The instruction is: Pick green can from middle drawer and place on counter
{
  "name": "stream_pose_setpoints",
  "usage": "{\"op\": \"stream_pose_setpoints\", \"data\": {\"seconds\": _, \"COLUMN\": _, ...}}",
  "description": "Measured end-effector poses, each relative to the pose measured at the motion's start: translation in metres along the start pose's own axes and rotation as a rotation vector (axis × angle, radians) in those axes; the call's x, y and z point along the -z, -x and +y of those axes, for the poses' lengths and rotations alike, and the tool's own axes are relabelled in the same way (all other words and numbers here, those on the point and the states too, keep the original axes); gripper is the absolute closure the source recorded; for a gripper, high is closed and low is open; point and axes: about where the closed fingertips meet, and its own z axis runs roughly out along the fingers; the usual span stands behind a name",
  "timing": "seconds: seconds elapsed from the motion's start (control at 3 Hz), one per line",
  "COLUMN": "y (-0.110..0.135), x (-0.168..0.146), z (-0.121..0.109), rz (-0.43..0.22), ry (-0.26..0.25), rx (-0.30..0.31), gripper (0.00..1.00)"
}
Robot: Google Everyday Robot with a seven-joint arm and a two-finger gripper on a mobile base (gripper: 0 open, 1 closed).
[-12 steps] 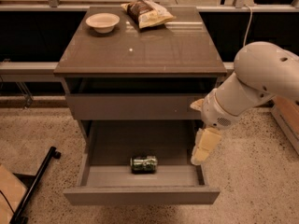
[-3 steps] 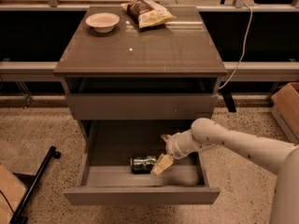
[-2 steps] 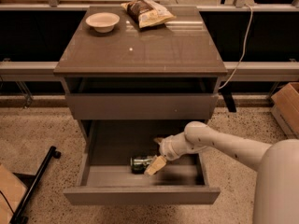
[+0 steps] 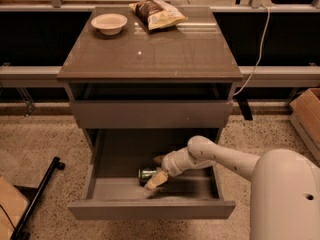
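The green can point(image 4: 147, 173) lies on its side on the floor of the pulled-out middle drawer point(image 4: 150, 209), left of centre. My gripper point(image 4: 157, 170) reaches into the drawer from the right and sits right at the can, with one pale finger point(image 4: 155, 180) in front of it and another behind it. The white arm point(image 4: 225, 159) hides the can's right end. The counter point(image 4: 150, 46) is the glossy grey-brown cabinet top above.
A white bowl point(image 4: 109, 22) and a brown and yellow snack bag point(image 4: 157, 13) sit at the back of the counter. A shut drawer front point(image 4: 150, 114) lies above the open drawer. A black leg point(image 4: 37, 196) and a cardboard box point(image 4: 306, 114) stand on the floor.
The arm came down from beside the cabinet into the drawer and slid left until the gripper reached the can. The can has not visibly moved.
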Motion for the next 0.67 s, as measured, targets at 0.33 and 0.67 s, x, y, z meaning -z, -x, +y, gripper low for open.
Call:
{"op": "stream_pose_setpoints", "data": {"seconds": 0.33, "y": -0.007, "x": -0.001, "z": 0.008, "rz": -0.006, "ry": 0.02, "rx": -0.01, "gripper": 0.49}}
{"op": "stream_pose_setpoints", "data": {"seconds": 0.67, "y": -0.007, "x": 0.023, "z": 0.019, "rz": -0.005, "ry": -0.008, "rx": 0.003, "gripper": 0.74}}
